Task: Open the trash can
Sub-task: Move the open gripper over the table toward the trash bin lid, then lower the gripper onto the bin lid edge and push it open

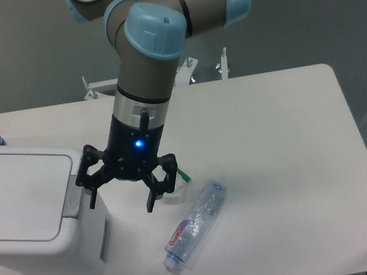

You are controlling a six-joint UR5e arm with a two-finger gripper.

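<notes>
The trash can [32,220] sits at the table's [281,134] near-left corner, lid flat and shut, and that's the landmark for everything here. Its grey push-button tab [73,196] lies on the rim along the can's right edge. The gripper [121,202] hangs right beside that edge, fingers spread wide and holding nothing, its left fingertip [92,201] just right of the tab while the other points down at bare table to the can's right. Whether that fingertip is touching the tab, I cannot tell from this angle.

So the step in hand looks like the approach: lining up on the button, lid not yet released. The next move, as I judge it, calls for a fingertip squarely over the tab and a straight push down until the latch lets go.

Further right of the can a clear plastic bottle [195,224] lies on its side, apart from the gripper, and a small green-tipped thing [183,176] peeks out behind the fingers.
</notes>
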